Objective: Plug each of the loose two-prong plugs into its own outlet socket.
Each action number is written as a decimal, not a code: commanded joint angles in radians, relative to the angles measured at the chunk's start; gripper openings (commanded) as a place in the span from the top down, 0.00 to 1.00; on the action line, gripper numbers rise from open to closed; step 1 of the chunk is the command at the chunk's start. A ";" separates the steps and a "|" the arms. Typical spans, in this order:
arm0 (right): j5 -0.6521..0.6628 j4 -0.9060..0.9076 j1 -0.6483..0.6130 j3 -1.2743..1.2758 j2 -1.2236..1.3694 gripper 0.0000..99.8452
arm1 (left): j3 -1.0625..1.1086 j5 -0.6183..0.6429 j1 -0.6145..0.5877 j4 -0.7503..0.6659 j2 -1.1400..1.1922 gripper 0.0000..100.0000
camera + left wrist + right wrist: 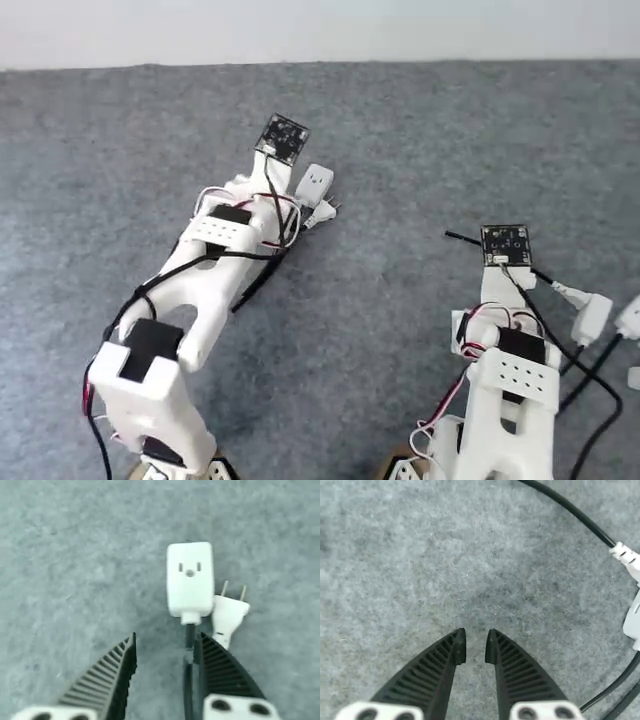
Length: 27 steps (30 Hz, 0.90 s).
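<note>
- high: socket (316,183) and plug (323,211) lie side by side just above frame centre, at the left arm's tip; a second pair (592,316) sits at the right edge.
- left wrist: left gripper (167,640) spread, empty; the cord (189,639) lies against one finger (closing may drag the socket).
- right wrist: right gripper (476,647) barely parted, empty, likely too narrow to take a plug.

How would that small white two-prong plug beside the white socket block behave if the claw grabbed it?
Probably light: the small white two-prong plug is little and plastic-looking. Its smooth shell may slip when squeezed. Lying flat beside the white socket block on grey felt, it should slide, not roll.
</note>
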 commanded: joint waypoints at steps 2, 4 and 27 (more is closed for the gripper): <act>0.012 -0.024 -0.007 0.008 -0.021 0.92 | -0.101 0.009 0.014 -0.015 0.069 0.82; 0.012 -0.024 -0.007 0.008 -0.021 0.92 | -0.136 0.009 0.012 -0.014 0.110 0.82; 0.012 -0.024 -0.007 0.008 -0.021 0.92 | -0.341 0.009 0.006 0.249 0.229 0.99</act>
